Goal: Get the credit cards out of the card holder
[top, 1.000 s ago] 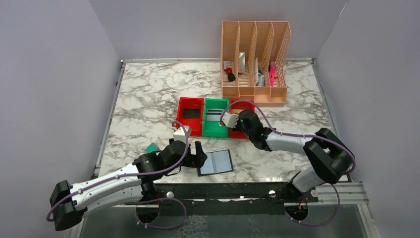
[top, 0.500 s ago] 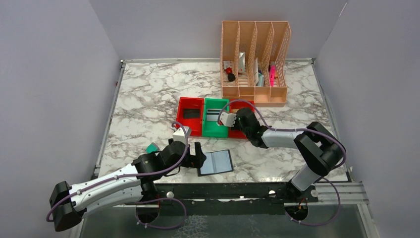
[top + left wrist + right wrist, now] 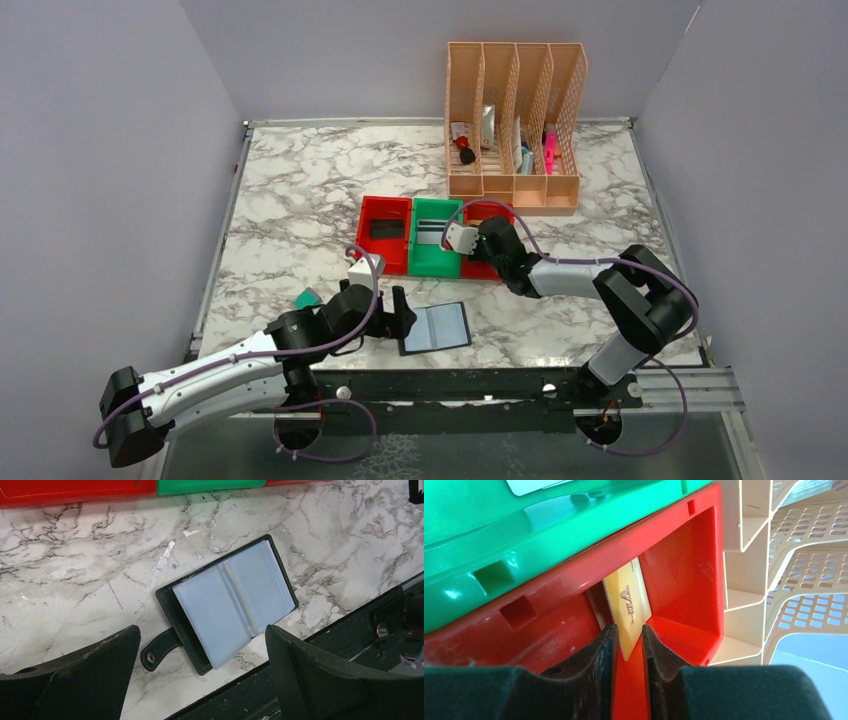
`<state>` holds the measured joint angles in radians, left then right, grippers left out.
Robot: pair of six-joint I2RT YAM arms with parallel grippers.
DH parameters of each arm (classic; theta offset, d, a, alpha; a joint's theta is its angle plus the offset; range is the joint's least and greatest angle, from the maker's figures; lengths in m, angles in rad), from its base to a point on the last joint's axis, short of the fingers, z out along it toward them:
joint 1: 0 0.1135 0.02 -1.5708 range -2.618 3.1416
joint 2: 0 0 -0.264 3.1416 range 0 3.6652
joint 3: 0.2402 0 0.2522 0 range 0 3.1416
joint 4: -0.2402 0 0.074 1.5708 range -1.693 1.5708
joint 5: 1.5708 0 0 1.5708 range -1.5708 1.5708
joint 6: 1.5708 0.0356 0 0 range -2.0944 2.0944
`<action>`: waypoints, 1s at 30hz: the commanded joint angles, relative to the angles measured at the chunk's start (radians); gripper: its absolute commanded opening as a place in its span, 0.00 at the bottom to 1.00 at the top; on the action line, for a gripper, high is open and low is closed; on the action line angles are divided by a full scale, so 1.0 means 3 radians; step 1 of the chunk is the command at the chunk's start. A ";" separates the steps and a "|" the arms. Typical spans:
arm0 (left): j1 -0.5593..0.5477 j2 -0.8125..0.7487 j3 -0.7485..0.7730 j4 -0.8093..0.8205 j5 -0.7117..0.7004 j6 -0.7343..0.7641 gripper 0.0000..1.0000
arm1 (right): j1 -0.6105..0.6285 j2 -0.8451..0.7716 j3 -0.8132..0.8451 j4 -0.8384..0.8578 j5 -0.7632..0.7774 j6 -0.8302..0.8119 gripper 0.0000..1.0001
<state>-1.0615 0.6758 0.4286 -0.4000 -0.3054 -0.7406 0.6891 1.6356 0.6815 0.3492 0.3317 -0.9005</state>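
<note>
Card holder: black stitched bifold [image 3: 230,605], lying flat and open on the marbled worktop [image 3: 75,570] near its front edge. Smooth blue-grey sleeves face up, and the short strap tab [image 3: 157,650] with its round snap points towards the left arm.
Left hand: the left hand [image 3: 202,630] hovers over the holder with its matte black fingers spread as wide as they go. It grips nothing.
Right hand: the right hand [image 3: 629,630] is dipped into a glossy red plastic bin [image 3: 684,580], fingers only a narrow slot apart.
Card: a gold card [image 3: 629,602] with raised lettering leans tilted inside that bin, its lower corner in the slot. Whether the fingers touch it is unclear.
Neighbour: a green bin [image 3: 499,525] sits just beside the red one.
</note>
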 commanded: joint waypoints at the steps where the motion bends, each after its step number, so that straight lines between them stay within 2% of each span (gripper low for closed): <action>1: 0.0013 -0.0043 0.0016 -0.0050 -0.0019 -0.0048 0.99 | -0.0021 -0.0036 0.0053 -0.0017 0.0006 0.0207 0.30; 7: 0.0012 -0.0082 -0.0021 -0.0043 -0.0015 -0.0179 0.99 | -0.0022 -0.0386 0.0160 -0.0295 -0.0197 0.0886 0.41; 8: 0.0010 -0.0076 -0.0025 -0.0038 -0.0015 -0.0191 0.99 | -0.0022 -0.0442 0.0202 -0.0354 -0.0204 0.1124 0.44; 11: 0.0010 -0.0042 -0.0023 -0.0021 -0.0003 -0.0205 0.99 | -0.0022 -0.0552 0.0398 -0.0671 -0.0223 0.2040 0.45; 13: 0.0010 -0.0014 -0.0022 0.0000 0.0009 -0.0205 0.99 | -0.0022 -0.0544 0.0592 -0.1181 -0.0306 0.2793 0.46; 15: 0.0011 0.0005 -0.0017 0.0006 0.0024 -0.0205 0.99 | -0.0024 -0.0465 0.0748 -0.1557 -0.0393 0.3396 0.44; 18: 0.0010 0.0041 -0.0009 0.0018 0.0062 -0.0205 0.99 | -0.0022 -0.0272 0.0871 -0.1886 -0.0587 0.3914 0.35; 23: 0.0011 0.0062 -0.0017 0.0029 0.0092 -0.0210 0.99 | -0.0022 -0.0155 0.0821 -0.1892 -0.0268 0.4409 0.28; 30: 0.0014 0.0056 -0.0002 0.0029 0.0102 -0.0208 0.99 | -0.0031 0.0063 0.0922 -0.1793 0.0085 0.4598 0.27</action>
<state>-1.0615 0.6933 0.4286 -0.4034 -0.2962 -0.7975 0.6857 1.6131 0.9298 -0.1776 0.2687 0.3920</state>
